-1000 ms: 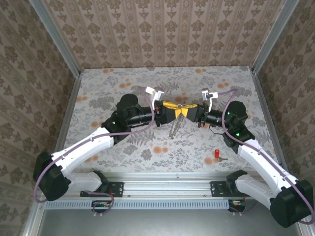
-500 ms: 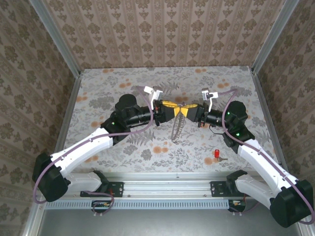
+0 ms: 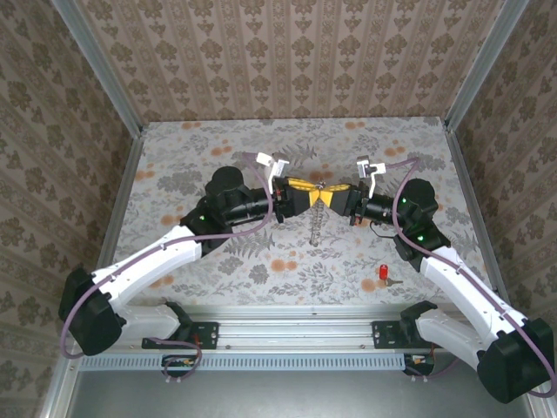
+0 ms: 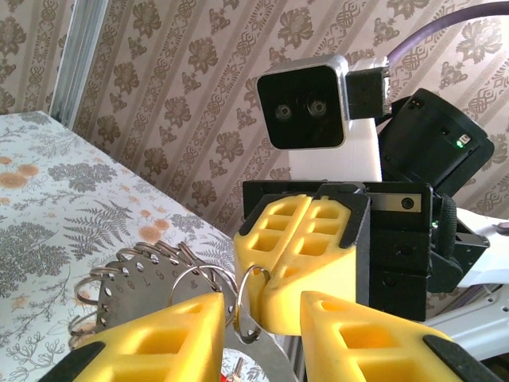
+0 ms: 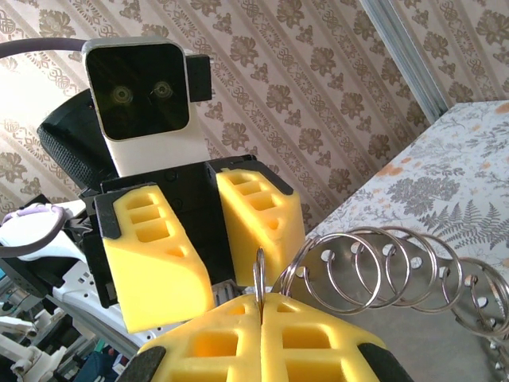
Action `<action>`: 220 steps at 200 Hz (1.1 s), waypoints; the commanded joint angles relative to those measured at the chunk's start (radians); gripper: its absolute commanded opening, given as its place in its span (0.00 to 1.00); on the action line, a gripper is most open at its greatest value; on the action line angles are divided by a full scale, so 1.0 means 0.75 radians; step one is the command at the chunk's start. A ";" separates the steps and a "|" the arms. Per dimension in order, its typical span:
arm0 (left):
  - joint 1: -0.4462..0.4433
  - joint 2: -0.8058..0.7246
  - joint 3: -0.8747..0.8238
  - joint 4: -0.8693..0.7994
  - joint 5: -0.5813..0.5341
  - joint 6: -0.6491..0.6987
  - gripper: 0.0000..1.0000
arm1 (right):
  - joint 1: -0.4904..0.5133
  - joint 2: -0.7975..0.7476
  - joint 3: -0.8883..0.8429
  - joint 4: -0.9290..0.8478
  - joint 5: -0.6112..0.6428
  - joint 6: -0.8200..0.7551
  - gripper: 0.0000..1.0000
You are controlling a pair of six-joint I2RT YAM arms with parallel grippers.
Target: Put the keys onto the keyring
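Both arms reach in over the middle of the patterned table [image 3: 218, 148] and meet nose to nose, raised above it. The left gripper [image 3: 309, 192] comes in from the left and the right gripper [image 3: 334, 197] from the right, yellow fingertips almost touching.

Keyring [image 3: 314, 228]: silvery, a perforated strip [image 4: 131, 278] carrying a row of wire rings [image 5: 382, 267]. It hangs from the meeting point, its tail dangling toward the near side. From above I cannot tell whether the tail clears the table or brushes it.

Right gripper: fingers pressed flat together, one ring pinched edge-on in the seam between the pads. It carries the keyring.

Left gripper: fingers [image 4: 159, 338] parted to a narrow gap. Seen from the left wrist, a ring and the end of the strip sit in that gap, directly in front of the other gripper's closed tips. Cannot tell whether either pad touches metal. From the right wrist the gap looks unclamped.

Key [image 3: 384, 273]: red head, short dark blade, lying flat on the table at the near right, close beside the right arm. It is well apart from the keyring and both grippers, and not on any ring.
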 commanded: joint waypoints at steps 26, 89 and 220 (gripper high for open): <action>0.007 0.017 0.008 0.045 0.029 -0.005 0.30 | -0.008 -0.022 0.021 0.028 0.010 -0.036 0.00; 0.011 -0.019 -0.012 0.048 0.002 0.007 0.24 | -0.008 -0.025 0.015 0.025 0.010 -0.039 0.00; 0.013 -0.035 -0.018 0.067 -0.002 0.011 0.19 | -0.007 -0.029 0.007 0.027 0.010 -0.035 0.00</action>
